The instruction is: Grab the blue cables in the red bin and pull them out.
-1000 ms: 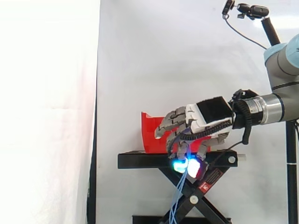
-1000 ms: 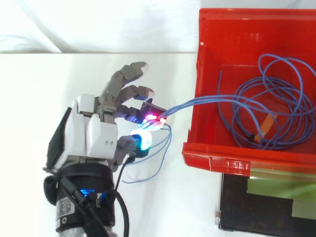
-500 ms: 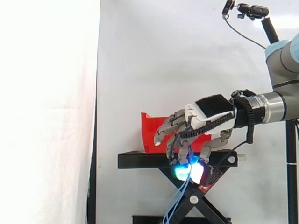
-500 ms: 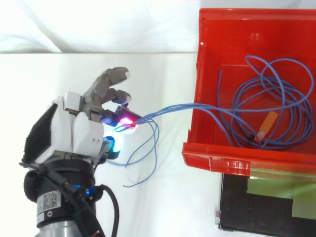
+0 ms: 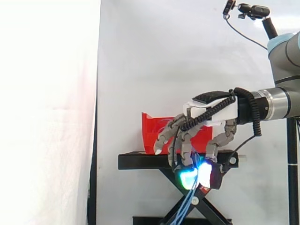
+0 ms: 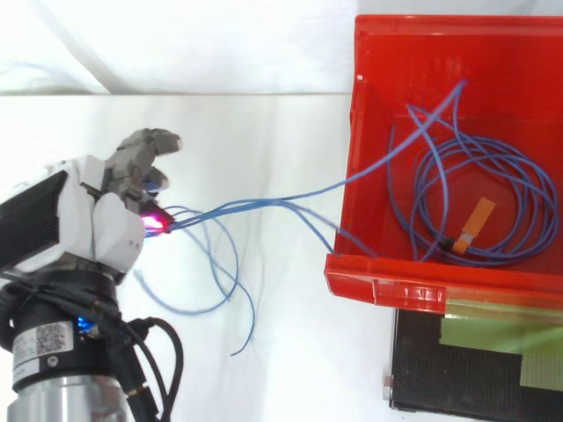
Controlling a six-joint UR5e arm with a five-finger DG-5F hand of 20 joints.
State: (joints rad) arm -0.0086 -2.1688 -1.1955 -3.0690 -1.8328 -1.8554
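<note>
Thin blue cables (image 6: pixel 466 189) lie coiled in the red bin (image 6: pixel 374 281), with an orange tag on them. Several strands run taut over the bin's left wall to my hand (image 6: pixel 101 220), well left of the bin. The hand pinches those strands between thumb and curled fingers, at a fingertip (image 6: pixel 157 220) glowing magenta. Loose ends loop below the hand (image 6: pixel 224 290). In the side view the hand (image 5: pixel 211 112) hovers in front of the bin (image 5: pixel 150 133), palm down, fingertips (image 5: pixel 190 178) glowing green, and blue cables (image 5: pixel 187 206) hang down from them.
The bin rests on a black scissor stand (image 5: pixel 140 161) in front of a white curtain. A black plate with a green patch (image 6: pixel 479 360) shows below the bin in the top view. White surface lies to the left of the bin around the hand.
The hand has moved further left, away from the bin, dragging the pinched strands with it. More cable lies outside the bin and the coil inside has shifted.
</note>
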